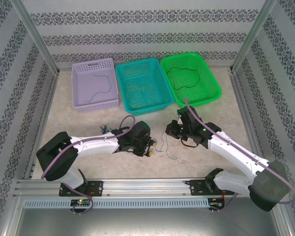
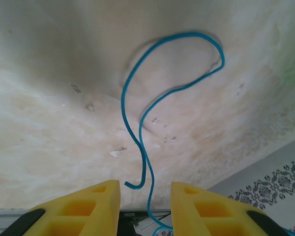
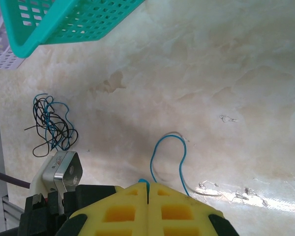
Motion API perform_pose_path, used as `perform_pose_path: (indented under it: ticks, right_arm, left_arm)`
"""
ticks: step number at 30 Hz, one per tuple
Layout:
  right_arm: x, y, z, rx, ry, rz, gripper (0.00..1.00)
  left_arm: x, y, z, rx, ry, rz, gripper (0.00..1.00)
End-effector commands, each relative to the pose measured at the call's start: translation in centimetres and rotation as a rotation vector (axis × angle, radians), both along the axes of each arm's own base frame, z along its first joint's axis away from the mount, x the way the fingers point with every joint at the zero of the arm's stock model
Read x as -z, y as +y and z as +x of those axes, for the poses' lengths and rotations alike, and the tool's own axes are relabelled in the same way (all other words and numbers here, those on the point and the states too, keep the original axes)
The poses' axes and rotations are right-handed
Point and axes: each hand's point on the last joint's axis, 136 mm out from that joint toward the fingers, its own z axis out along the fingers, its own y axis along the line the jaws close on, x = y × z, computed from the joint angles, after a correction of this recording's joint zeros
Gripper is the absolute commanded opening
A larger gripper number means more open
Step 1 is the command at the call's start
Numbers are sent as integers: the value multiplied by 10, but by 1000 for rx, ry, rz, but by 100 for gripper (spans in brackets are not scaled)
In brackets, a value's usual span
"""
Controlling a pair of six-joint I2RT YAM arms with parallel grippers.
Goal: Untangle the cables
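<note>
- The right gripper (image 3: 148,186) is pinched tight partway along the blue cable (image 3: 169,137), which comes out of the seam between its pads.
- The left gripper (image 2: 145,189) stands part-open and holds nothing. A strand of the same cable runs through its gap, and a cut end lies just ahead of it.
- Risk: the wire is hair-thin, so the left fingers may close on air. They may also catch two strands at once and trap a fold. A pull against the right pinch could then drag the cable free.
- The cable lies on the table (image 1: 113,167) between the two grippers. Its long axis runs roughly near to far, and it doubles back in an open loop.
- The tangle (image 1: 105,129) of blue and black cables sits to the left, well apart.
</note>
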Motion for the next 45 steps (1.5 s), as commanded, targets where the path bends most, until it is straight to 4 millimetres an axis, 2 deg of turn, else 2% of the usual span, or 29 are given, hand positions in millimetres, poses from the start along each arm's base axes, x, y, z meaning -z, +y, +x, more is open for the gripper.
perform_pose_path:
  ticks: [1,12,15,19,24,27,31,33,37,40,45]
  right_arm:
    - [2,-4,1,16,-5,-5,0]
    - [3,-4,1,16,-4,-4,0]
    - [2,-5,1,16,-5,-6,0]
    - [3,-8,1,11,-6,-11,0]
    - [3,-13,2,-24,-15,-23,0]
    - [-4,-11,4,-105,-52,-55,0]
    - [-13,-1,2,-272,-96,-109,0]
    - [-15,9,-5,-379,-114,-133,0]
    - [-10,30,-21,-573,-122,-199,0]
    - [-6,48,-34,-699,-127,-210,0]
    - [6,78,-60,-895,-89,-234,0]
  left_arm:
    - [7,-3,0,-57,28,-6,32]
    - [13,0,6,-85,-2,-1,22]
    - [9,7,6,-86,-21,22,11]
    - [-1,29,3,-86,-61,97,0]
    - [-15,71,2,-60,-108,200,0]
    - [-31,103,10,-54,-155,249,0]
    - [-70,154,36,-58,-261,296,0]
    - [-99,179,60,-63,-352,297,0]
    - [-170,224,118,-60,-570,316,0]
    - [-216,244,163,-35,-711,306,0]
    - [-264,267,222,1,-857,341,0]
